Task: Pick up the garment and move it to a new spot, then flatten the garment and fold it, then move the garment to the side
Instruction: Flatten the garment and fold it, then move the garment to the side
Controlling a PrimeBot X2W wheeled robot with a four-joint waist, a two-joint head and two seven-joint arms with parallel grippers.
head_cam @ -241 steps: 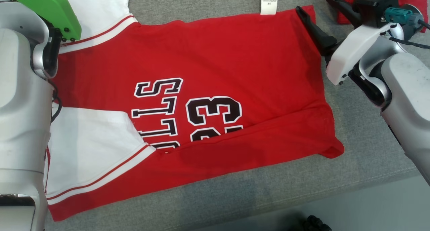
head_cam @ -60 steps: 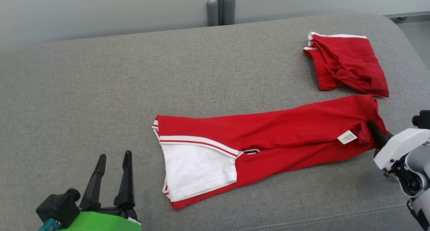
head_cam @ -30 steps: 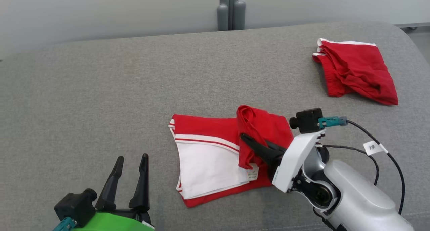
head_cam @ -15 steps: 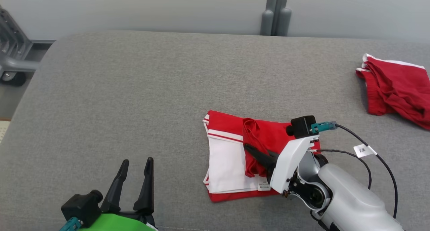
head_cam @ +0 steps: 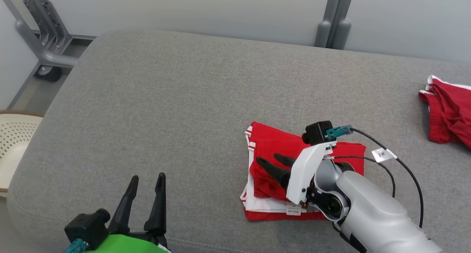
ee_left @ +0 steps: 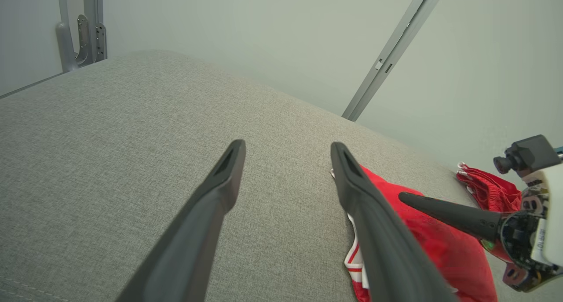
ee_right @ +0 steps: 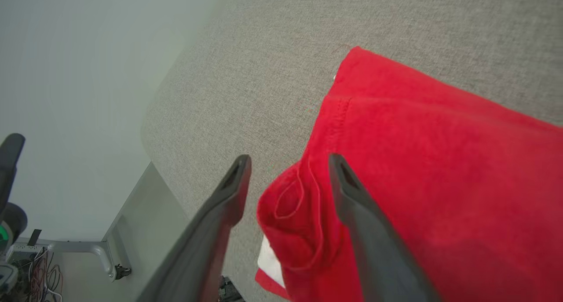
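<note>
Right hand: fingers parted, gripping nothing, over the folded garment near the front of the grey cushion. Lift straight up so you don't drag the bunched top layer. Left hand: wide, empty. Second red garment lies far right, with a pale wall behind.
</note>
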